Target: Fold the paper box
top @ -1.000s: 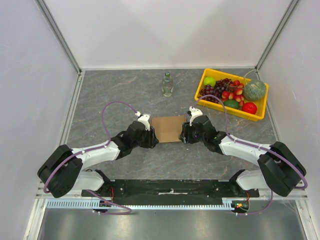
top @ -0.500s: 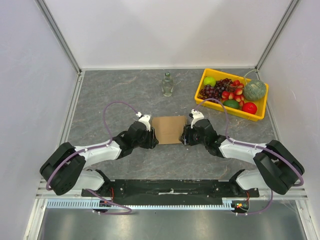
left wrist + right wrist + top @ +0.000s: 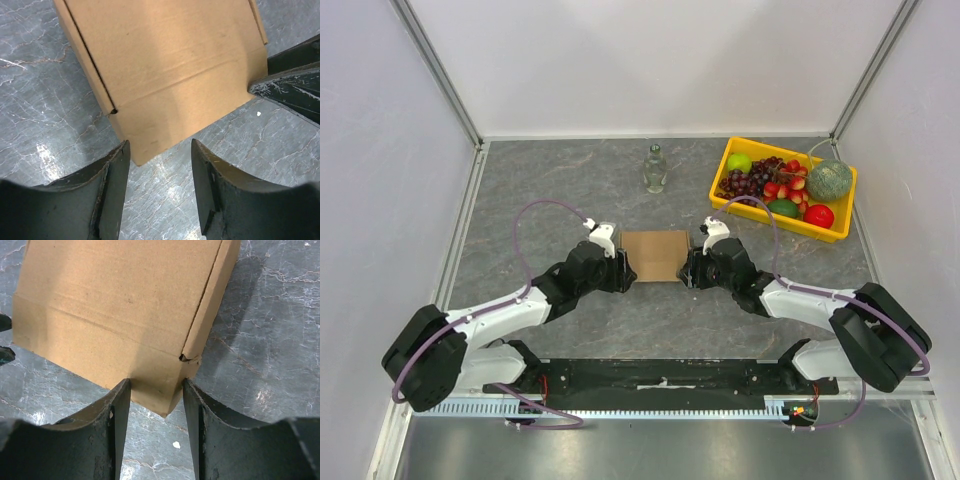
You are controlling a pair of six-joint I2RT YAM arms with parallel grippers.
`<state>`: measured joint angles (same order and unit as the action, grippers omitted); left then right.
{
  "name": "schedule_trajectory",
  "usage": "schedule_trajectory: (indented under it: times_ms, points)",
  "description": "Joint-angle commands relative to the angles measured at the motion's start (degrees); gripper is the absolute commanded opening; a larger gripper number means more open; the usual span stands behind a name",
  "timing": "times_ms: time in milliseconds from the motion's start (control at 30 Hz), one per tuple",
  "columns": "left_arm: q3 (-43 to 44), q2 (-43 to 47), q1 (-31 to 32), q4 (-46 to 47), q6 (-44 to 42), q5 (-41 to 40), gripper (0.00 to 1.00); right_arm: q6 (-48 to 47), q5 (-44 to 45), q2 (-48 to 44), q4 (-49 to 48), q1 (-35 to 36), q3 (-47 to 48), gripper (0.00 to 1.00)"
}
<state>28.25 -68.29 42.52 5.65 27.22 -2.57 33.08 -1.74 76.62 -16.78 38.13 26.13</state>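
Paper box (image 3: pixel 656 255) lies flat on the grey table (image 3: pixel 550 190) in the top view, midway between your two arms. Your left pincer (image 3: pixel 623 272) is at its left end and your right pincer (image 3: pixel 688 268) is at its right end. Since a second ago the left arm has swung: its shoulder sits lower and further left, and its forearm now reaches in at a steeper slant. The brown panel has slid a little away from the bases and looks shorter front to back. The right arm has barely shifted (only its wrist has crept up a touch). A clear bottle (image 3: pixel 656 168) and a yellow fruit tray (image 3: pixel 728 152) stand well beyond the box.

From the left wrist, a corner of the paper box (image 3: pixel 165 65) pokes down between your left pincer's (image 3: pixel 159 145) spread fingers. They stand close to its edges without clamping it, and bare table shows around the corner tip. The right pincer's dark fingers (image 3: pixel 295 85) sit against the box's far end.

From the right wrist, the opposite corner of the paper box (image 3: pixel 115 305) sits wedged in your right pincer (image 3: pixel 153 382). Both fingertips press against the cardboard there, pinching that corner where a side flap meets the top panel.
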Motion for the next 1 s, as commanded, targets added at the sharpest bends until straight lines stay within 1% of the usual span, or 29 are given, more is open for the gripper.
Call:
schedule_trajectory:
  times_ms: [0,233,333,533,633,700,733,833,967]
  points:
    - [1.81,1.67,0.37,-1.34,-2.88,-2.09,0.59,0.41,-0.64,-0.59,-2.47,-0.25,0.06,0.53]
    - [1.11,2.37,0.37,-2.75,-3.14,-3.49,0.60,0.32,-0.64,-0.86,-2.21,-0.42,0.15,0.53]
    - [1.98,3.16,0.19,-4.76,-3.32,-4.72,0.60,0.23,-0.72,-0.86,-2.12,-0.51,0.24,0.53]
    - [5.32,10.09,0.19,-12.67,-4.10,-8.15,0.61,0.14,-0.81,-1.03,-1.77,-0.60,0.41,0.53]
    - [7.69,13.88,0.19,-13.73,-6.12,-8.07,0.63,-0.12,-0.81,-1.21,-1.68,-0.60,0.24,0.53]
    - [9.36,14.59,0.19,-13.39,-7.62,-8.68,0.63,-0.56,-0.46,-1.56,-1.33,-0.60,0.24,0.53]
    - [10.15,14.16,0.19,-12.78,-8.49,-9.29,0.63,-0.65,-0.20,-1.65,-1.07,-0.60,0.24,0.53]
    - [13.05,9.69,-0.77,-10.06,-10.69,-9.48,0.55,-1.53,0.07,-1.91,-0.72,-0.69,0.33,0.53]
    - [18.50,0.55,-4.10,-5.83,-11.31,-4.74,0.46,-2.23,0.07,-2.09,-0.72,-0.69,0.33,0.53]
